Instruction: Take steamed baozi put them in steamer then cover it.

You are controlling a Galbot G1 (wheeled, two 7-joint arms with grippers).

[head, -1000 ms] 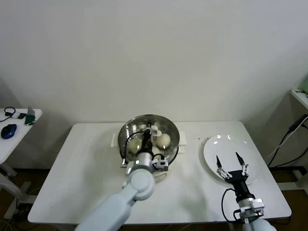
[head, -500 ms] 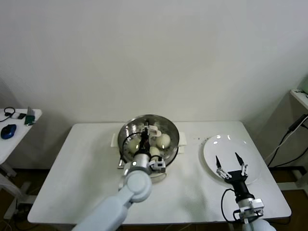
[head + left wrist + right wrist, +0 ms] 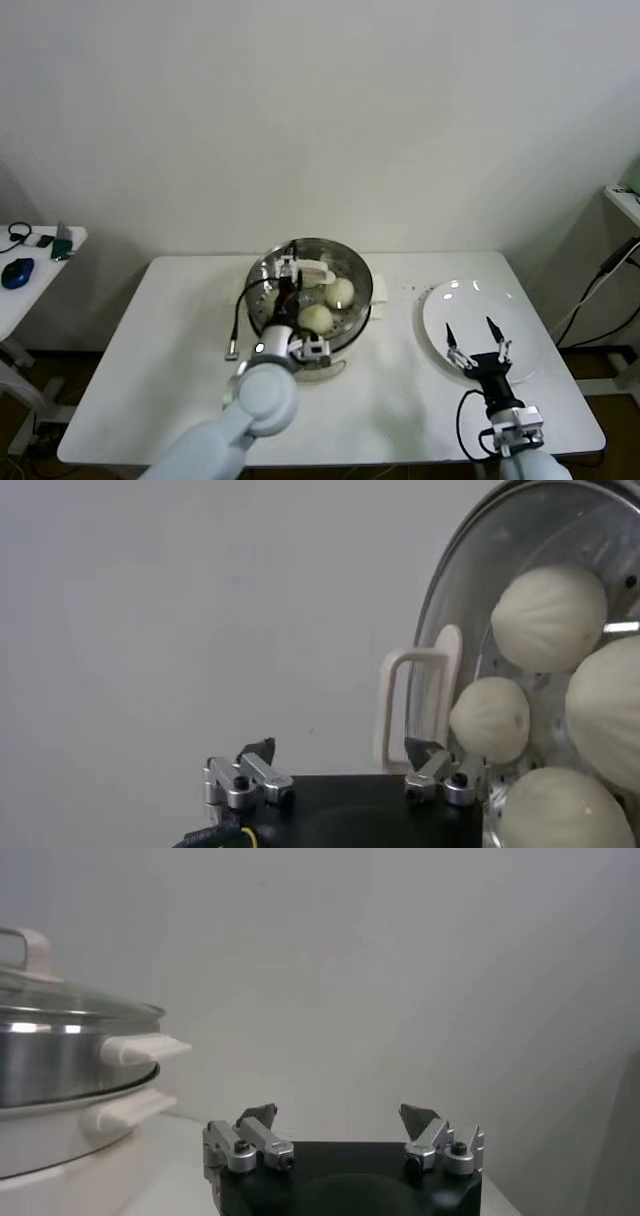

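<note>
The steamer (image 3: 312, 300) stands near the middle of the white surface (image 3: 170, 360), toward its far edge, a shiny steel basket on a squat white base. The cover (image 3: 318, 262) sits on top of it, its white handle (image 3: 312, 270) standing up from the glass. Through the glass the baozi (image 3: 316, 318) show inside; the head view makes out two clearly, and the left wrist view shows four pale round buns (image 3: 548, 615) packed close together under the lid, with the handle (image 3: 420, 705) beside them.

The left claw (image 3: 287, 272) hangs right over the cover beside the handle, its fingers spread wide with nothing between them. In its wrist view one fingertip (image 3: 425, 755) lies close against the lid's rim near the handle.

Well off to the right lies a flat white plate (image 3: 510, 305). The right claw (image 3: 477, 340) hovers over the plate's near part, spread wide and empty too. From its wrist view the steamer (image 3: 60, 1063) appears side-on, lid in place.
</note>
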